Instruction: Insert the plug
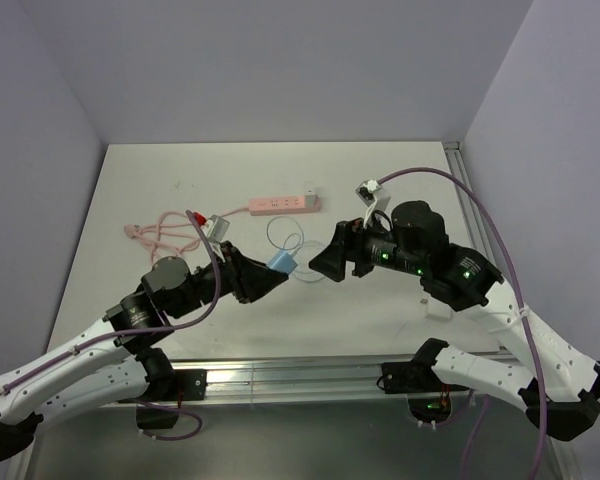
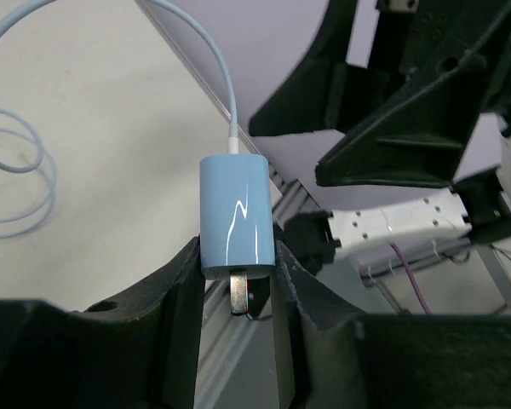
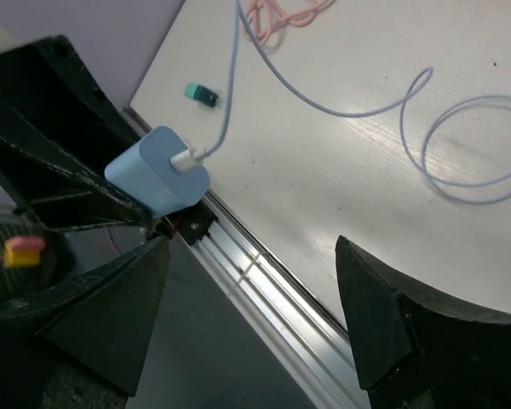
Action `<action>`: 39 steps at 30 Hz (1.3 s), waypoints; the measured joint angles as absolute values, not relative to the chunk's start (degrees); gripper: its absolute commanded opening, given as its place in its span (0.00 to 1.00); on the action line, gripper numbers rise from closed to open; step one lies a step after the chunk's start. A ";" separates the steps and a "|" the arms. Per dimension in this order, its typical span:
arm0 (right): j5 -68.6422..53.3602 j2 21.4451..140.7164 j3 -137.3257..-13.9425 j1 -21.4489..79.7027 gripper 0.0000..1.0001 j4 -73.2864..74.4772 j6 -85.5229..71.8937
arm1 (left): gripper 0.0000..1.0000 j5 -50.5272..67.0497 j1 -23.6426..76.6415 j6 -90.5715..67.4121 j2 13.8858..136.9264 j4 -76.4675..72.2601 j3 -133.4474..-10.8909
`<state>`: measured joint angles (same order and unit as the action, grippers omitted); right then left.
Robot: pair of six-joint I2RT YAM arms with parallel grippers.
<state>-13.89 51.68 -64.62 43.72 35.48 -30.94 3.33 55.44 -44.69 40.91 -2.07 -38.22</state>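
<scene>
Our left gripper (image 2: 237, 266) clamps the plug (image 2: 237, 213) between its fingers, cable (image 2: 224, 85) trailing ahead; our right gripper (image 3: 255, 285) faces it, jaws wide apart.

Plug (image 1: 281, 262) in left claw (image 1: 277, 272), right claw (image 1: 318, 264) just right of it; power strip (image 1: 285, 204) behind, on table (image 1: 180, 170).

This is a robotics lab: plain walls (image 1: 280, 70) box a white counter (image 1: 160, 190), with the left arm (image 1: 70, 360) and right arm (image 1: 550, 345) bolted to an aluminium rail (image 1: 290, 370).
</scene>
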 measured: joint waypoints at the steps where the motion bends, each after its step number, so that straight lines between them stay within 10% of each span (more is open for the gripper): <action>1: -14.90 51.46 -64.49 43.72 0.83 35.48 -29.39 | 0.00 4.99 55.35 -44.60 40.64 -1.45 -38.37; 21: -36.58 43.03 -65.73 43.72 0.83 27.14 2.46 | 0.00 42.68 43.90 -76.55 46.72 -13.06 -39.86; 39: -50.48 55.70 -76.12 45.78 0.72 30.04 17.87 | 0.00 50.06 43.31 -91.61 48.21 -22.68 -41.08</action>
